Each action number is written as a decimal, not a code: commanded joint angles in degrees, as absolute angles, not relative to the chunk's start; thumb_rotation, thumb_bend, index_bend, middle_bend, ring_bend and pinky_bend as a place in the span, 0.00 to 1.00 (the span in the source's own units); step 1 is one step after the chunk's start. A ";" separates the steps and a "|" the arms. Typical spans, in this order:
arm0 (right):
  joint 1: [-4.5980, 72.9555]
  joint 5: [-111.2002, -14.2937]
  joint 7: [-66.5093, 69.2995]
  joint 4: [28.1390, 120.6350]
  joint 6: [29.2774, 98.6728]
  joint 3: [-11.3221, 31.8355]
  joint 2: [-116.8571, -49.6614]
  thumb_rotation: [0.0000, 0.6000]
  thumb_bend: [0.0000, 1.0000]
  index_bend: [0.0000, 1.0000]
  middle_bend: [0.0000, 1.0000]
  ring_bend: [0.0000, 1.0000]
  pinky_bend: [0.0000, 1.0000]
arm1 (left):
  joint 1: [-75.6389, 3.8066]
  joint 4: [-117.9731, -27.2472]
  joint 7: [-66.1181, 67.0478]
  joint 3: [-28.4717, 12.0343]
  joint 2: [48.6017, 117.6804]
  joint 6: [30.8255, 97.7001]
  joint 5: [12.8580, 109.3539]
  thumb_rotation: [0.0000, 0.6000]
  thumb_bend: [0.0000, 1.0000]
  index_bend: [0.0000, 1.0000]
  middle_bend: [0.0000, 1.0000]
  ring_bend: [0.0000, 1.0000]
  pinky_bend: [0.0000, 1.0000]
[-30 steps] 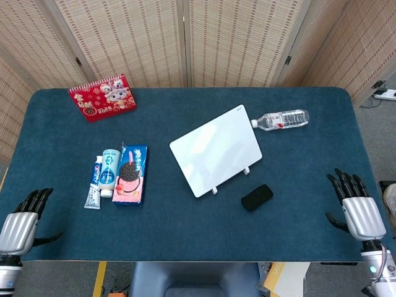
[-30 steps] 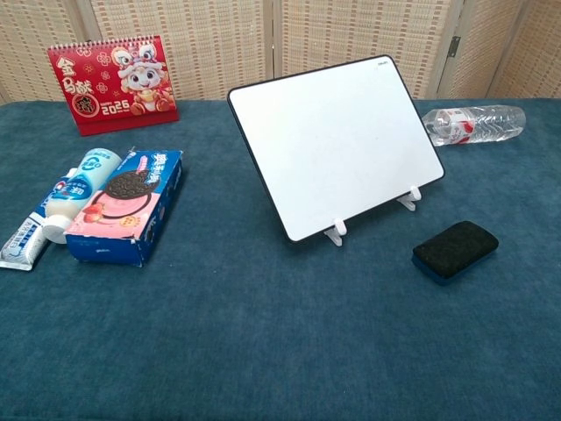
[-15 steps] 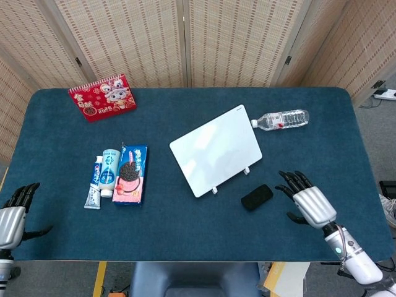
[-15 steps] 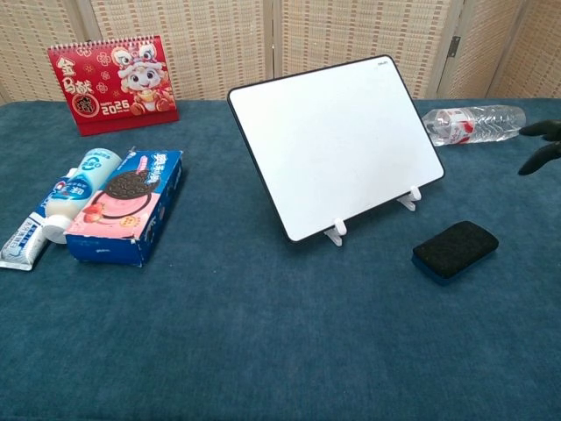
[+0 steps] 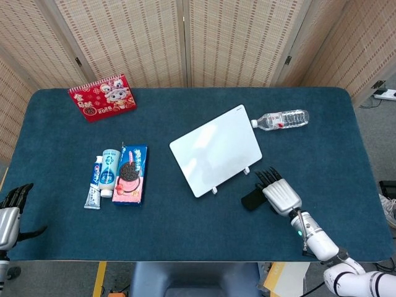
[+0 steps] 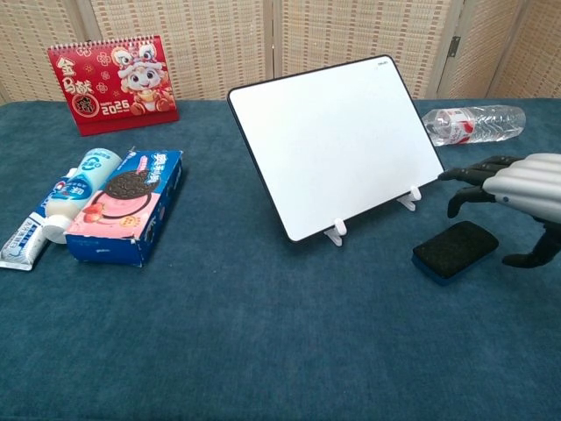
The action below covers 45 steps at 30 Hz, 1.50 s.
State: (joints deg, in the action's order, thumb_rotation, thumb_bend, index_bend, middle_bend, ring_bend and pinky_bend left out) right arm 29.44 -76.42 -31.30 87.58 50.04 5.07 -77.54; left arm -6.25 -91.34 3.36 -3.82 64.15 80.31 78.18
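My right hand (image 5: 278,190) (image 6: 513,193) hovers just above the black eraser (image 5: 250,200) (image 6: 454,249), fingers apart and holding nothing; in the head view it covers the eraser's right part. The eraser lies on the blue table in front of a white board (image 5: 215,157) (image 6: 337,140) propped on small feet. My left hand (image 5: 8,213) stays at the table's near left edge, fingers apart and empty, nearest the toothpaste tube (image 5: 93,183) (image 6: 24,237). The chest view does not show the left hand.
A cookie box (image 5: 131,174) (image 6: 125,204) and a white tube (image 5: 109,172) (image 6: 77,189) lie left of the board. A red calendar (image 5: 102,96) (image 6: 112,83) stands at the far left. A water bottle (image 5: 281,119) (image 6: 473,123) lies at the far right.
My right hand has moved left from the table's right edge to over the eraser. The left hand has drawn back slightly toward the left edge.
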 commanded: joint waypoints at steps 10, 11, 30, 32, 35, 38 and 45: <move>32.41 -72.63 -35.25 82.78 50.65 4.91 -84.22 1.00 0.28 0.30 0.00 0.00 0.00 | -5.99 -91.61 2.36 -4.01 63.24 80.18 77.60 1.00 0.13 0.00 0.12 0.12 0.31; 32.50 -72.50 -35.04 82.25 50.80 4.84 -84.62 1.00 0.28 0.35 0.00 0.00 0.00 | -5.98 -91.59 2.25 -4.01 63.19 80.14 77.59 1.00 0.13 0.00 0.12 0.12 0.31; 31.61 -86.80 -15.69 66.44 76.78 11.14 -97.56 1.00 0.28 0.74 0.16 0.10 0.00 | -6.14 -91.71 2.43 -3.86 63.40 79.79 77.88 1.00 0.13 0.00 0.12 0.12 0.32; 33.95 -87.40 -16.20 60.88 77.89 12.96 -101.52 1.00 0.28 0.74 0.16 0.11 0.00 | -6.24 -91.73 2.71 -3.70 63.47 79.59 78.05 1.00 0.13 0.00 0.12 0.13 0.32; 37.64 -87.56 -16.08 52.44 79.05 15.52 -107.34 1.00 0.28 0.74 0.15 0.11 0.00 | -6.27 -91.80 2.58 -3.61 63.40 79.43 78.11 1.00 0.13 0.00 0.13 0.14 0.33; 41.12 -87.09 -14.64 45.61 78.47 17.18 -111.62 1.00 0.28 0.74 0.15 0.11 0.00 | -6.21 -91.75 2.01 -3.52 63.09 79.34 78.21 1.00 0.13 0.00 0.13 0.15 0.34; 46.30 -84.63 -13.98 35.87 74.96 19.16 -116.78 1.00 0.28 0.64 0.13 0.10 0.00 | -5.95 -91.77 0.91 -3.25 62.13 79.01 78.11 1.00 0.13 0.00 0.13 0.15 0.34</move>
State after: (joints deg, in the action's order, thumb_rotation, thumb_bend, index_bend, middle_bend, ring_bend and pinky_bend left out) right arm 44.33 -85.68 -14.40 38.32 76.42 17.88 -114.86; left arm -5.97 -91.73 0.96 -3.27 62.18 79.05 78.15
